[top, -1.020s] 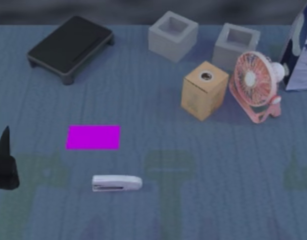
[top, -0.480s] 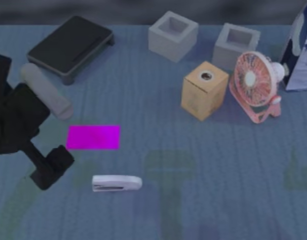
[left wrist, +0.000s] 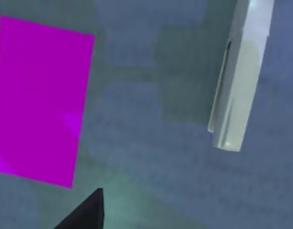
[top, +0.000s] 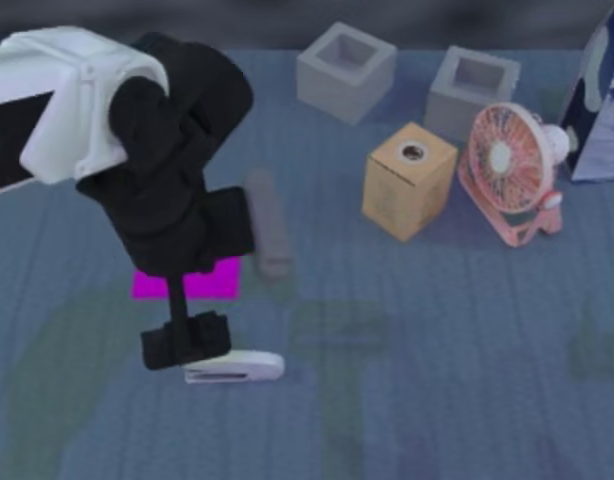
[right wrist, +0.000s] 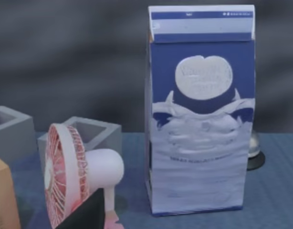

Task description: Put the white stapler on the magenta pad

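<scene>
Hovering L pincer (top: 184,345) over white stapler (top: 237,366), nr magenta pad (top: 212,283)

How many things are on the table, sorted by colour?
White: 1, stapler
Magenta: 1, pad
Grey: 2, hollow blocks
Tan: 1, box
Pink: 1, fan
Blue and white: 1, carton
Black: 1, stand
Silver: 1, bell
Total: 9

White stapler (top: 237,366) glossy smooth plastic; magenta pad (left wrist: 39,98) flat matt.
</scene>
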Tool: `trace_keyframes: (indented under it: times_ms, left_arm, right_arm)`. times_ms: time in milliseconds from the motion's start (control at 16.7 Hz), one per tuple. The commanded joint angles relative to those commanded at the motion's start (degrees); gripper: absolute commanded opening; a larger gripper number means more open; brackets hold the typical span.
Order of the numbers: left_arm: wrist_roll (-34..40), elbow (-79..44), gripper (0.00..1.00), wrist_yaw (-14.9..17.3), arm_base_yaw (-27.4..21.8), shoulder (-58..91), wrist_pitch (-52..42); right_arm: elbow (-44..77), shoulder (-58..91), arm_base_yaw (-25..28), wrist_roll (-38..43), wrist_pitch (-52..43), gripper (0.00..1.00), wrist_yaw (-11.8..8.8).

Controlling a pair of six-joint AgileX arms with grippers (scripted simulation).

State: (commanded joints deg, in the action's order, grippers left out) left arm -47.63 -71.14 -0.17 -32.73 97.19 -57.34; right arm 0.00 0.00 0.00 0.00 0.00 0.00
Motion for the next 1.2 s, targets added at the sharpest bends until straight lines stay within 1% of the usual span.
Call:
trace_keyframes:
  times_ms: [240, 660, 780, 1080, 1200]
  left_arm:
    - [-4.0, -6.2, 1.00, -0.1, -2.7, 7.7, -4.4]
    - [-4.3, -5.8, 1.00, -0.1, -2.7, 8.4, -3.7]
    - [-4.3, -3.8, 1.00, -0.1, -2.8, 9.8, -0.4]
    - [-4.5, 3.4, 1.00, -0.1, -2.7, 15.4, 13.1]
    - [-4.6, 5.2, 1.00, -0.1, -2.7, 17.0, 16.1]
  right_arm:
    - [0.0, 0.0, 0.0, 0.0, 0.0, 1.00, 0.0]
    - [0.0, 0.0, 0.0, 0.0, 0.0, 1.00, 0.0]
    - [0.0, 0.0, 0.0, 0.0, 0.0, 1.00, 0.0]
    - [0.0, 0.0, 0.0, 0.0, 0.0, 1.00, 0.0]
    - [0.0, 0.0, 0.0, 0.0, 0.0, 1.00, 0.0]
